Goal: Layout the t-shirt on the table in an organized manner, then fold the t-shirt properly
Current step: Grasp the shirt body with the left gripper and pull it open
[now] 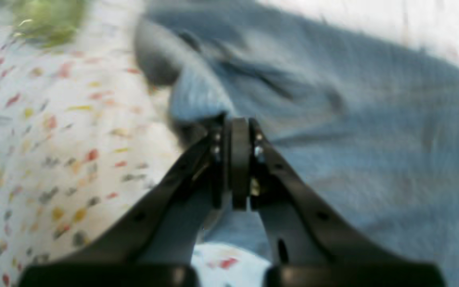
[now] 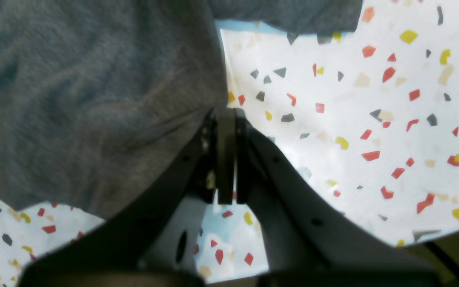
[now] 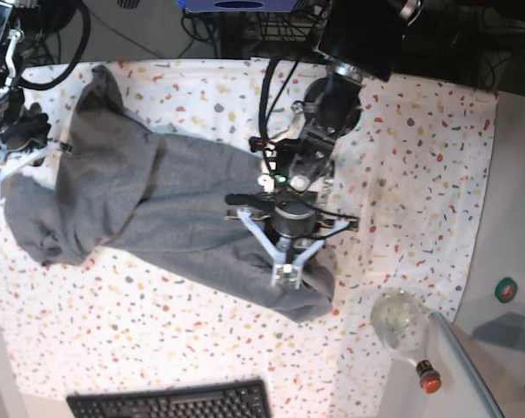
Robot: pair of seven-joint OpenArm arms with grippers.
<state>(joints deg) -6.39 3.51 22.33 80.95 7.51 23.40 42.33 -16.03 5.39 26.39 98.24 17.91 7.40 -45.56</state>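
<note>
In the base view the grey t-shirt (image 3: 175, 205) lies rumpled across the speckled table (image 3: 401, 174), its long axis running from the upper left of the frame down to the lower middle. The left pincer (image 3: 281, 277) is clenched on the cloth at that lower-middle end, and the right pincer (image 3: 62, 146) is clenched on the fabric edge at the far upper-left end. With each arm holding its own end, the coming move likely turns on bringing the two ends together along this diagonal to fold the shirt.
</note>
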